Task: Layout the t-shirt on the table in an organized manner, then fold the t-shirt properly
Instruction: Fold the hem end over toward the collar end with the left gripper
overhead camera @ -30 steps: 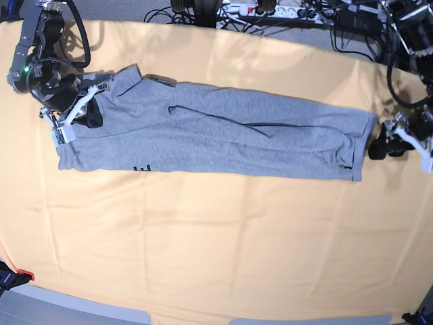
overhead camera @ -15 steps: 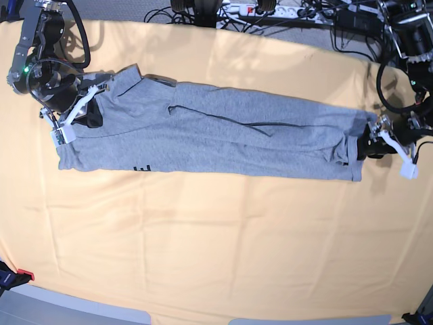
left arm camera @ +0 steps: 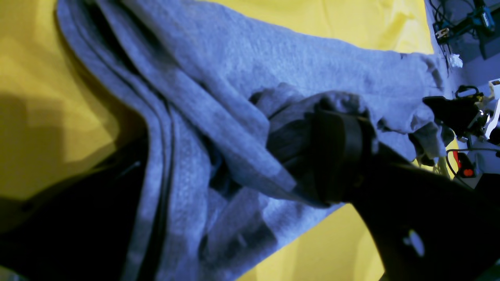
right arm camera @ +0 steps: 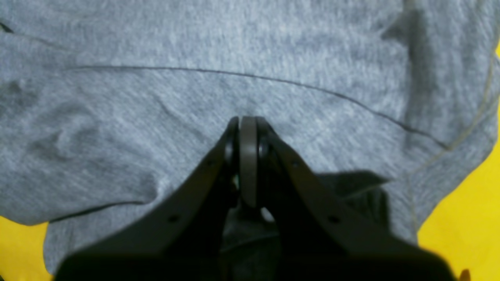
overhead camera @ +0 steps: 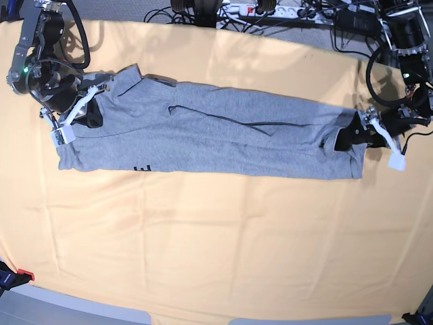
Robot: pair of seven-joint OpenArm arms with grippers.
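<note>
The t-shirt (overhead camera: pixel 210 132) is laid lengthwise across the table (overhead camera: pixel 216 230), from 9 to 3 o'clock. The right gripper (right arm camera: pixel 248 128) is clamped on the 9 o'clock end. The left gripper (overhead camera: pixel 352 139) is spread wide over the 3 o'clock edge; all layers should be enclosed before closure.

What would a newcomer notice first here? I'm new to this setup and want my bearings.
A long grey t-shirt, folded into a narrow strip, stretches across the pale orange table. One gripper sits at each end: the right gripper, shut, at the strip's left end in the base view, and the left gripper, open, pushing into the other end.
</note>
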